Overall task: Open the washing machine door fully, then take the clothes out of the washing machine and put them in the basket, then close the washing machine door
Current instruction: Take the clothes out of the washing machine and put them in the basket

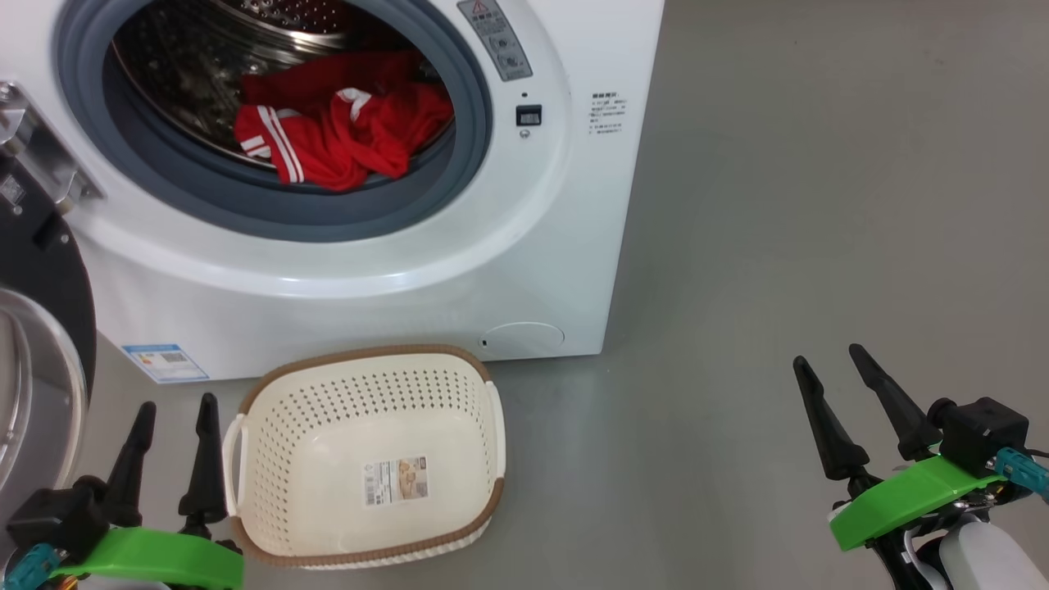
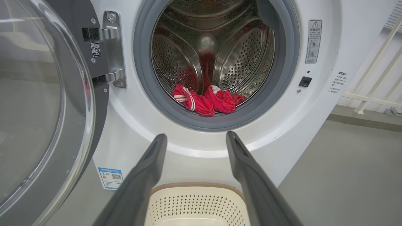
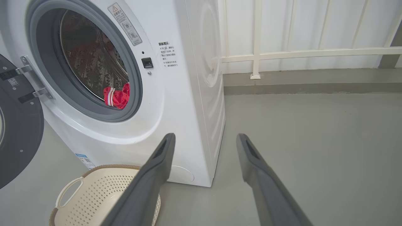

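The white washing machine (image 1: 524, 270) stands with its round black door (image 1: 37, 328) swung open to the left. Red clothes (image 1: 344, 131) with white stripes lie at the front of the steel drum, on the grey gasket; they show too in the left wrist view (image 2: 207, 100) and right wrist view (image 3: 116, 96). The cream basket (image 1: 270, 459) sits on the floor in front of the machine and holds only its paper label. My left gripper (image 1: 176, 414) is open just left of the basket. My right gripper (image 1: 828, 360) is open far to the right, over bare floor.
Grey floor (image 1: 819, 205) stretches to the right of the washer. A white railing (image 3: 298, 53) runs along the wall behind it. The open door's glass bowl (image 2: 34, 103) bulges close to my left arm.
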Tool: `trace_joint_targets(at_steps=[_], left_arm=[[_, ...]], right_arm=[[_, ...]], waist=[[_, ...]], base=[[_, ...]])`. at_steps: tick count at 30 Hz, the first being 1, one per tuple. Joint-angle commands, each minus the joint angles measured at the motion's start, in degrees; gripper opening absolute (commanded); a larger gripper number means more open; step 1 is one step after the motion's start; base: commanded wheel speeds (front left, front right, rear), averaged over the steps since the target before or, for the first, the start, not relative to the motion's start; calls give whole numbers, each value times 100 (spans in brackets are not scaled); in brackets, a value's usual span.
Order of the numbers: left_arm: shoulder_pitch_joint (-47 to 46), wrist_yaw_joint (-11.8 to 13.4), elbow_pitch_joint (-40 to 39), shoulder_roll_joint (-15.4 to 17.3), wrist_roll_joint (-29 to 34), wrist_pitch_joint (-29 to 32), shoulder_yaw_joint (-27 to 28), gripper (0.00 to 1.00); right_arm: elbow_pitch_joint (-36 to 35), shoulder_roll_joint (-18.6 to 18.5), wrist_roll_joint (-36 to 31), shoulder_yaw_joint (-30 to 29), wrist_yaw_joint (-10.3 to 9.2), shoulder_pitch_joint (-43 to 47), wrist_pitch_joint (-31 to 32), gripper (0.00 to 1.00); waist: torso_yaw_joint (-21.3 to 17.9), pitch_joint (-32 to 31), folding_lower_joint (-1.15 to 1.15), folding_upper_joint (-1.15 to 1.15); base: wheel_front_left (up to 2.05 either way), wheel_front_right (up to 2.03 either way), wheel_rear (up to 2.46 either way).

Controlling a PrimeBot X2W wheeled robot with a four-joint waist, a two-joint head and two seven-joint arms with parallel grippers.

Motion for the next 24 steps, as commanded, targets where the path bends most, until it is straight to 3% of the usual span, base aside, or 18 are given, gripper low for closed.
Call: trace_joint_targets(at_steps=[1, 11, 24], left_arm=[[-95, -17, -137, 189, -10, -53, 171, 100], [-168, -17, -209, 201, 22, -54, 139, 100], [-226, -18, 13, 125, 59, -54, -69, 100]], right_arm=[[-156, -55, -11, 109, 51, -2, -69, 100], [-174, -28, -23, 103, 51, -25, -69, 100], [-170, 7, -29, 98, 51, -61, -69, 100]], waist=[[-4, 11, 0, 0], [-20, 75, 0, 0], [-9, 144, 0, 0]], base=[[121, -142, 22], [117, -129, 12], [10, -10, 0]])
